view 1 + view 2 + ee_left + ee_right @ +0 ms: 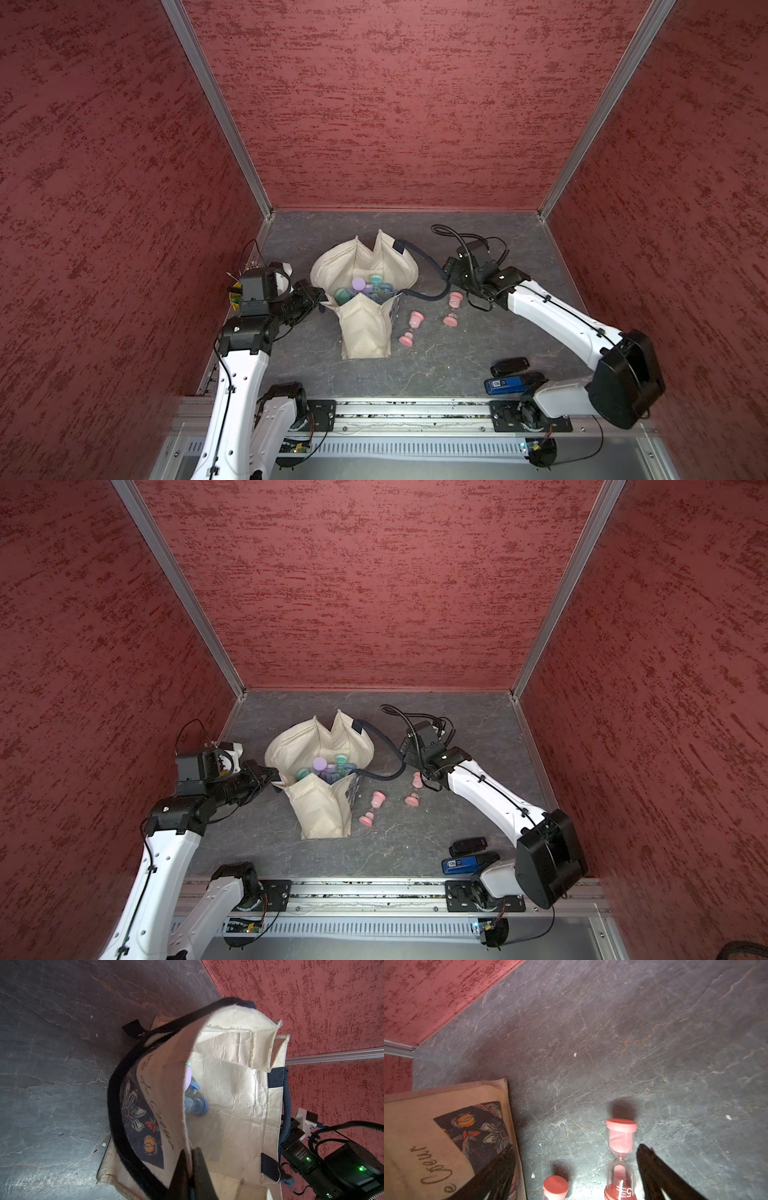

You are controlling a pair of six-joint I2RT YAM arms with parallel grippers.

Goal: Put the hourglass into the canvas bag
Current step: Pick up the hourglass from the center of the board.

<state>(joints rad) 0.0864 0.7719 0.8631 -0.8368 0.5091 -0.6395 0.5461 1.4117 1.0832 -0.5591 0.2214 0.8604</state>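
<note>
The cream canvas bag (365, 332) (320, 812) stands open in the middle of the table. Inside it lie several hourglasses, among them a purple one (358, 284) and a blue one (196, 1105). My left gripper (322, 297) (191, 1151) is shut on the bag's left rim. Two pink hourglasses lie on the table to the right of the bag, one nearer the bag (411, 330) (555, 1185) and one farther right (453, 308) (620, 1147). My right gripper (461, 291) (575, 1147) hangs open well above the farther one, which lies on the table below its fingers, untouched.
A navy strap handle (428, 266) trails from the bag toward the right arm. A black object (509, 366) and a blue device (503, 385) lie at the front right. A yellow cup (236, 297) sits behind the left arm. Red walls enclose three sides.
</note>
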